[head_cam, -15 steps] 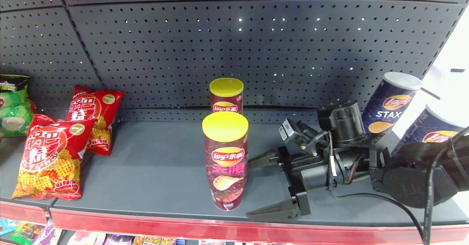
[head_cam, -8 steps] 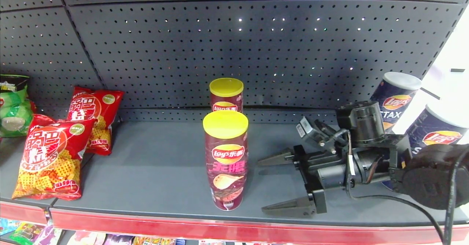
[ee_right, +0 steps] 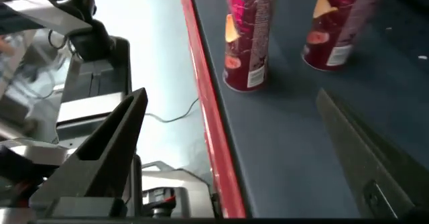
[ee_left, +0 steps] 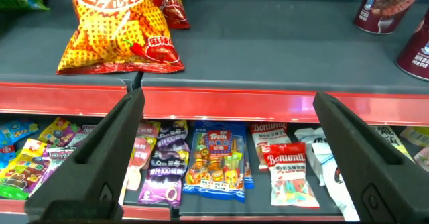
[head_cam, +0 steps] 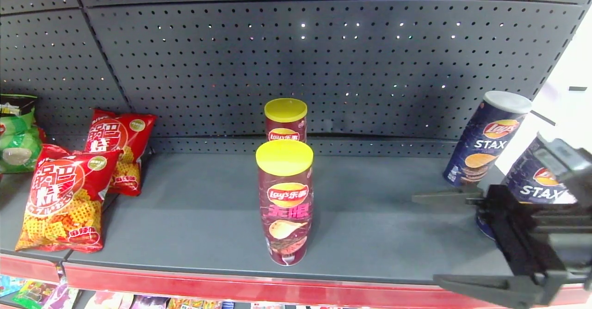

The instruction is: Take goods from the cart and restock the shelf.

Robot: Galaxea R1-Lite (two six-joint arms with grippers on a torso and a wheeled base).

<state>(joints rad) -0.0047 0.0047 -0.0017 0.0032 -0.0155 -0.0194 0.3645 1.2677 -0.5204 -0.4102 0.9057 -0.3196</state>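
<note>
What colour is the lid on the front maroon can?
Yellow; the lid shows best in the head view.

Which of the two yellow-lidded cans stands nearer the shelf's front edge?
The front can, beside the red edge; the rear can stands behind it by the pegboard.

Logos — crisp cans (head_cam: pixel 285 202); snack bags (head_cam: pixel 62 205)

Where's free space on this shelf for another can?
Two bare patches on the shelf: between the red snack bags and the maroon cans, and between those and the blue cans. Crowded at the right end: open right end effector by the blue cans.
</note>
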